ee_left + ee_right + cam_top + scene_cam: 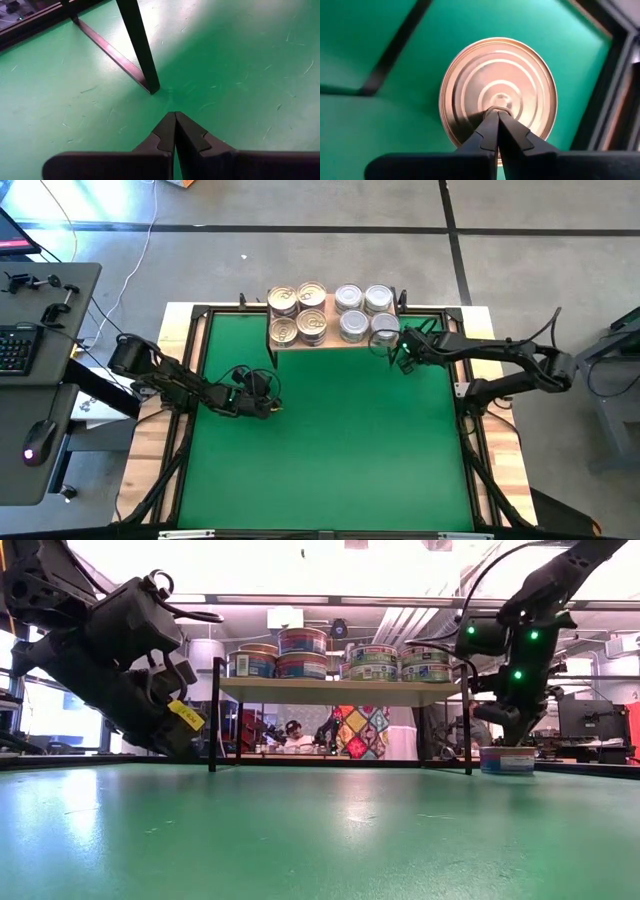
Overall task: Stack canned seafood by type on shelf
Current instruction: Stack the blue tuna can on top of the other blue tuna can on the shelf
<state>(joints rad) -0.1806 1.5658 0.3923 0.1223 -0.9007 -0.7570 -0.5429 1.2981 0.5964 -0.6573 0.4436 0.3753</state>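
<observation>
My right claw (496, 114), fully closed and empty, presses on the last gold-lidded tin (497, 92) at frame centre, awaiting stacking on the shelf (335, 340)

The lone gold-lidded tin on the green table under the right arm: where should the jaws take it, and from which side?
Across its rim, coming straight down from above. The tin lies flat, lid up, on the green table, low and round, so only opposite edges offer purchase. The right gripper rests, shut, on the lid near its centre; it would likely need to open wide first.
</observation>
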